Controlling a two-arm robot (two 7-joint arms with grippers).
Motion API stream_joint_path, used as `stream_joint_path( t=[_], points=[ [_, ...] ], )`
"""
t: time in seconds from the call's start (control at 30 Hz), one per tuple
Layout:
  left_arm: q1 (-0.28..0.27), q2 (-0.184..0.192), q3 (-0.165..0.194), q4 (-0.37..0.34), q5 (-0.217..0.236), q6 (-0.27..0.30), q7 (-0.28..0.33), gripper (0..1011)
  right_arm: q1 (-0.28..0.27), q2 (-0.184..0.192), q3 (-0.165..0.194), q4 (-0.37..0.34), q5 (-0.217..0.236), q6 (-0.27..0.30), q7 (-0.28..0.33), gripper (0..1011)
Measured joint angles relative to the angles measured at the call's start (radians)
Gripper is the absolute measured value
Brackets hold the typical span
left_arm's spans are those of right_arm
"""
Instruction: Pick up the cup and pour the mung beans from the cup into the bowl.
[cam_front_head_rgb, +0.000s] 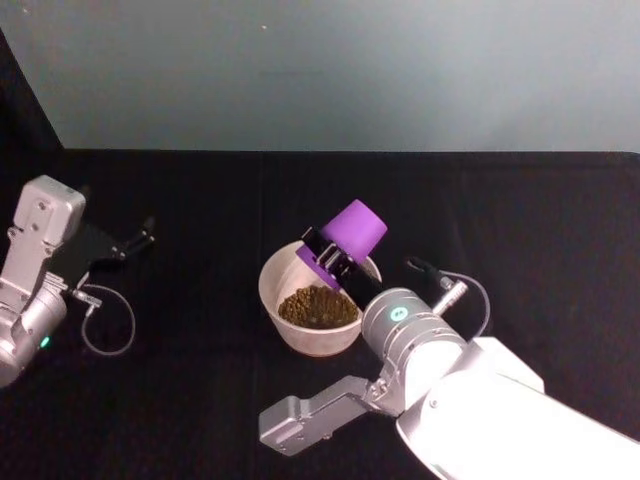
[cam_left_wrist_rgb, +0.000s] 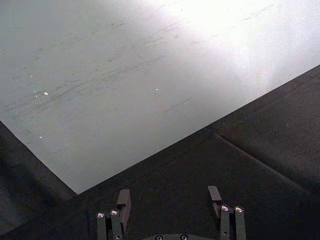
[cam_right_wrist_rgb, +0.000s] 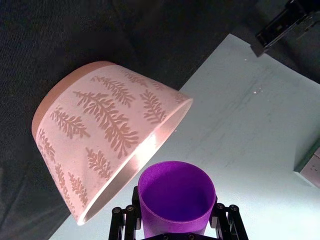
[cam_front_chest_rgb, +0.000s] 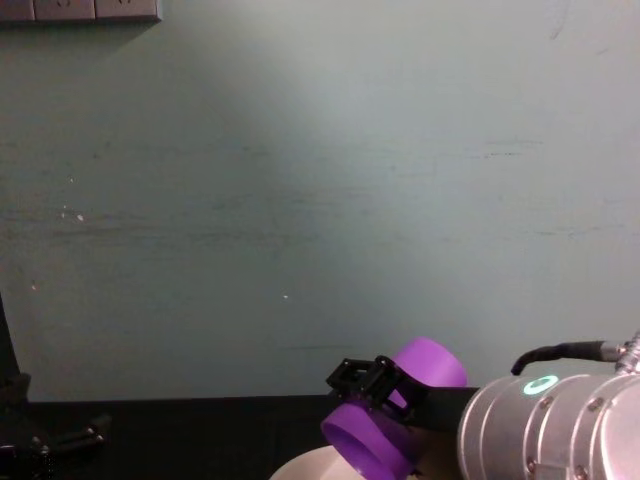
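Right gripper was found over the far-right part of the bowl, its fingers pinching the purple cup across the sides. The cup hung above the bowl's right rim, tipped well past level, with its mouth turned down toward the bowl's middle and its base raised away from it. A heap of mung beans lay inside the bowl. The right wrist view into the cup showed bare purple wall and no beans that could be made out.

Assessment: pour at or near completion. The mouth belongs inside the rim line and clear of the rim. Any last beans should be let drop before the cup is righted, slowly.

Left gripper sat well to the left of the bowl, fingers spread, holding nothing.
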Motion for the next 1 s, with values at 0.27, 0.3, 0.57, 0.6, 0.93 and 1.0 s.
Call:
stream_joint_path(
  t=[0.27,0.3,0.57,0.6,0.93,1.0],
  points=[
    [0.0,0.0,0.0,0.0,0.0,0.0,0.0,1000,-0.035,-0.002,0.052,-0.021,0.076,0.01,-0.041,736],
    [0.0,0.0,0.0,0.0,0.0,0.0,0.0,1000,-0.057,-0.004,0.085,-0.031,0.124,0.024,-0.071,736],
    [0.0,0.0,0.0,0.0,0.0,0.0,0.0,1000,-0.198,-0.033,0.308,-0.071,0.501,0.039,-0.286,736],
    [0.0,0.0,0.0,0.0,0.0,0.0,0.0,1000,-0.226,-0.044,0.356,-0.073,0.584,0.023,-0.323,737],
    [0.0,0.0,0.0,0.0,0.0,0.0,0.0,1000,-0.352,-0.127,0.617,-0.027,1.061,-0.124,-0.462,737],
    [0.0,0.0,0.0,0.0,0.0,0.0,0.0,1000,-0.37,-0.145,0.672,-0.001,1.182,-0.166,-0.461,736]
  ],
)
